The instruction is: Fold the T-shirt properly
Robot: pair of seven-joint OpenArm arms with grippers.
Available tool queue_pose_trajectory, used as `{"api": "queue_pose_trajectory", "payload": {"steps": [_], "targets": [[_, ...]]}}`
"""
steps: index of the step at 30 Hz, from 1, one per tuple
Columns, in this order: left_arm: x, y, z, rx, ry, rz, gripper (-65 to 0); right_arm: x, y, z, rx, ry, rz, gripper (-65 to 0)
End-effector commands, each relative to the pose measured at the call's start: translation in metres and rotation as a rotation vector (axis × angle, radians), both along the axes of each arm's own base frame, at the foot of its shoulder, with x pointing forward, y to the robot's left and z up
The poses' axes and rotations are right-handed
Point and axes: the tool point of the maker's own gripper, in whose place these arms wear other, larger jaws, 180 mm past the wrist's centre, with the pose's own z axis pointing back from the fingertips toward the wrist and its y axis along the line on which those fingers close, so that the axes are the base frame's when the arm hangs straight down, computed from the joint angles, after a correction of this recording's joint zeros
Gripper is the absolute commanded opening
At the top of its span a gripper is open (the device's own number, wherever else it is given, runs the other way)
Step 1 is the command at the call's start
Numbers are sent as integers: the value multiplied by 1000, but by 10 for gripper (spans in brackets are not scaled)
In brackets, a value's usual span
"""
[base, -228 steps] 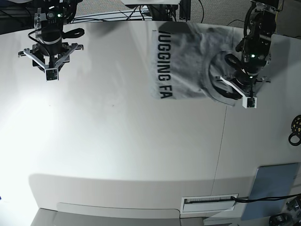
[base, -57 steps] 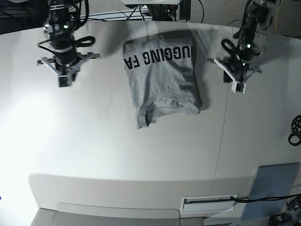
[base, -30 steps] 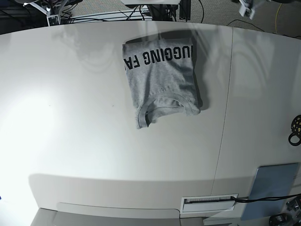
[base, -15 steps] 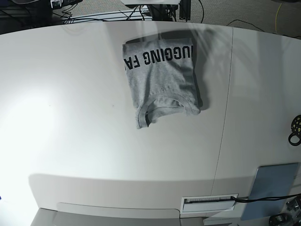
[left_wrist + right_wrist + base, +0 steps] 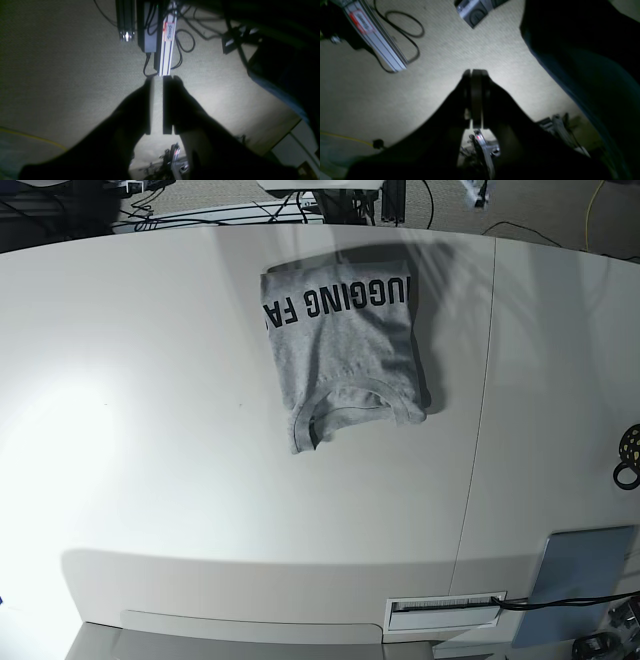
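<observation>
Both grippers, left [image 5: 157,105] slightly parted, right [image 5: 473,97] seemingly closed; T-shirt [image 5: 345,350] lies folded.

A white desk [image 5: 150,480], split by a thin seam and brightened by a glare patch at its left, is seen from above, while beige carpet [image 5: 62,62] strewn with black cables [image 5: 405,27] and an aluminium rail [image 5: 167,45] is shown beyond its far edge.
</observation>
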Motion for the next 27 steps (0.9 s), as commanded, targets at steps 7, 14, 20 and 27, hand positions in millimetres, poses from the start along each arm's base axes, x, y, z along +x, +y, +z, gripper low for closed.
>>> {"api": "queue_pose_trajectory", "payload": {"steps": [7,14,20,27], "targets": [[16,-18,-10,-38,24,36,-570,22,21,-23,109,-102,-6,-650],[5,-38,-25,23,93,12,-570,40,44,-36,212,-119,-34,-650],[4,-56,-26,4,97,26,-570,43,50,-36,244,-126,-30,-650],[4,-58,-26,2,97,27,-570,45,50,-36,241,-140,-29,-650]]}}
